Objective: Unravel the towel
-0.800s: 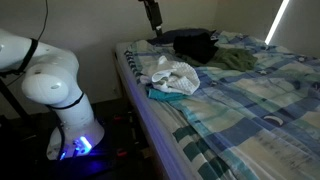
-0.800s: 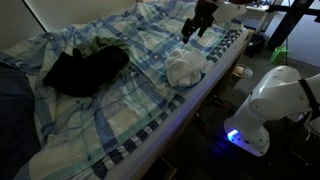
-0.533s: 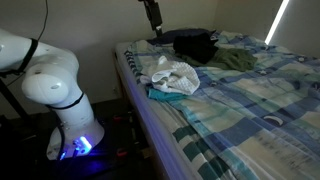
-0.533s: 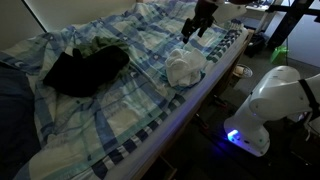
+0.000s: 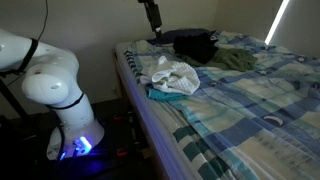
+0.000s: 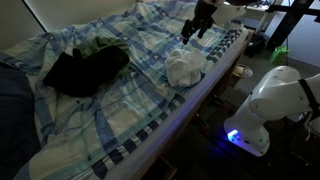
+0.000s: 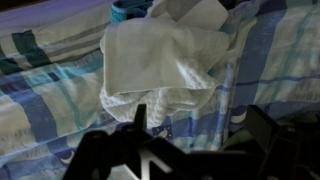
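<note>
The arm is reaching out from its white base (image 5: pixel 52 92) beside the bed and across the mattress edge. Its upper links are running out of the side of the frame in both exterior views. The wrist is pointing downward, tilted a little in an exterior view (image 6: pixel 203 14), and the gripper (image 5: pixel 155 28) is hanging in the air above the blue plaid bedsheet (image 5: pixel 250 100). It is touching nothing.

The jaws are standing spread wide with nothing between them. In the wrist view the two dark fingers (image 7: pixel 110 155) are showing along the lower edge, well apart, with the cloth lying free below them.

The towel (image 5: pixel 172 74) is lying crumpled in a loose white heap near the side edge of the bed, close to the robot's base. It is sitting partly on a small teal cloth (image 5: pixel 166 96) that is peeking out from under its near side. In an exterior view the gripper (image 6: pixel 196 28) is hovering just beyond the towel (image 6: pixel 185 68) and above it. In the wrist view the towel (image 7: pixel 170 60) is filling the middle of the picture, folded over on itself

A black garment (image 5: pixel 195 45) and a green one (image 5: pixel 236 60) are lying farther in on the bed, apart from the towel
</note>
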Motion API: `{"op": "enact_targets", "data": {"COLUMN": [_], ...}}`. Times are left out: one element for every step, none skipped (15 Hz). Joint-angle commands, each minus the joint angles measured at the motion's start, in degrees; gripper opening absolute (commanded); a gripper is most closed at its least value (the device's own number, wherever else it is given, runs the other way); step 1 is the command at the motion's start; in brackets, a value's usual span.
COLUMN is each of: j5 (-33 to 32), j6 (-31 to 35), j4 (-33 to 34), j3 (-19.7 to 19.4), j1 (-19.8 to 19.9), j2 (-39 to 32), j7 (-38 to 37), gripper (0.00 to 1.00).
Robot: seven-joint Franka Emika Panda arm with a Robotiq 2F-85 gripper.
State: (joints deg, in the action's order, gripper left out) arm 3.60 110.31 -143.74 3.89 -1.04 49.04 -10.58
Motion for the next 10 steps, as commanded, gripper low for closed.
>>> {"op": "enact_targets", "data": {"j5": [2.01, 2.36, 2.38, 2.26, 1.91, 1.56, 0.54, 0.15, -0.29, -0.63], "j6": [-0.32, -0.83, -0.48, -0.26, -0.36, -0.59, -0.95, -1.48, -1.88, -1.85], "j4": [-1.17, -1.53, -2.29, -2.85, -3.16, -3.18, -3.07, -2.93, -2.84, -2.95], "j3": [0.95, 0.90, 1.05, 1.09, 1.14, 1.22, 1.64, 1.66, 1.66, 1.63], "j1": [1.59, 1.84, 2.31, 2.77, 3.26, 3.88, 5.03, 5.76, 6.73, 7.52], "j2": [-1.71, -2.30, -2.68, -3.20, -3.73, -4.24, -4.23, -4.13, -3.96, -3.87], "j7": [-4.36, -5.66, -7.01, -8.02, -8.87, -9.88, -11.44, -12.45, -13.64, -14.43], "gripper": [1.00, 1.00, 1.00, 1.00, 1.00, 1.00, 1.00, 1.00, 1.00, 1.00]}}
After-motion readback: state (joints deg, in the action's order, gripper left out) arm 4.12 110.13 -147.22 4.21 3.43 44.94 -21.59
